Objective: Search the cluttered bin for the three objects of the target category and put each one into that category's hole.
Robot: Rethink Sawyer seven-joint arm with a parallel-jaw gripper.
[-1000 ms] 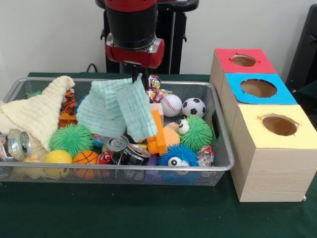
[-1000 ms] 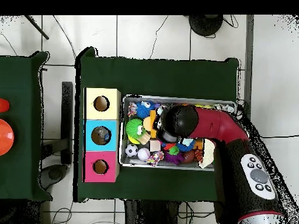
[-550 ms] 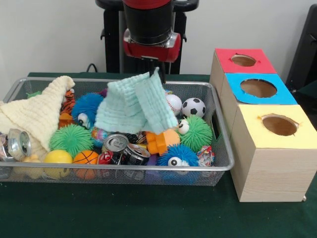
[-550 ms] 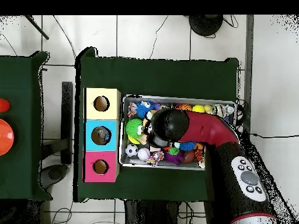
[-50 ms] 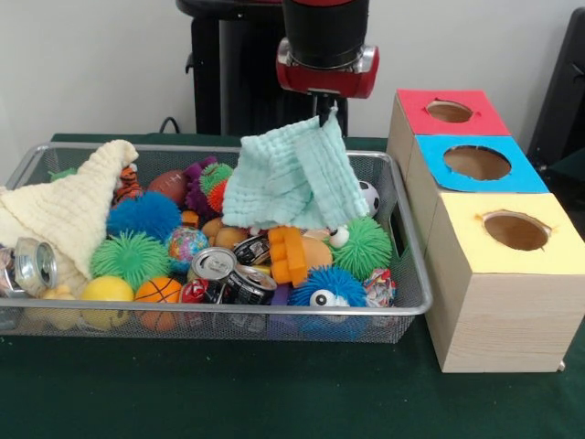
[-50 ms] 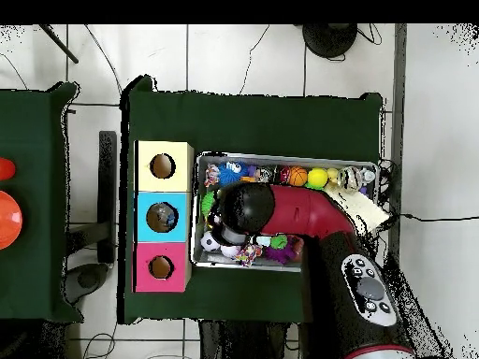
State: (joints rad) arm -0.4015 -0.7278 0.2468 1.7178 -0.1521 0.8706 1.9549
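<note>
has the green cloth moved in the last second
Yes. In the front view the green cloth, hanging from the hand, has been carried rightward over the bin, toward the coloured boxes.

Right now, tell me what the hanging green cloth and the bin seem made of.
The green cloth, hanging from the gripper: soft matte fabric, probably crinkled cotton gauze, judging by its ridged texture and limp drape. The bin: shiny silver wire mesh, likely metal; see-through walls.
</note>
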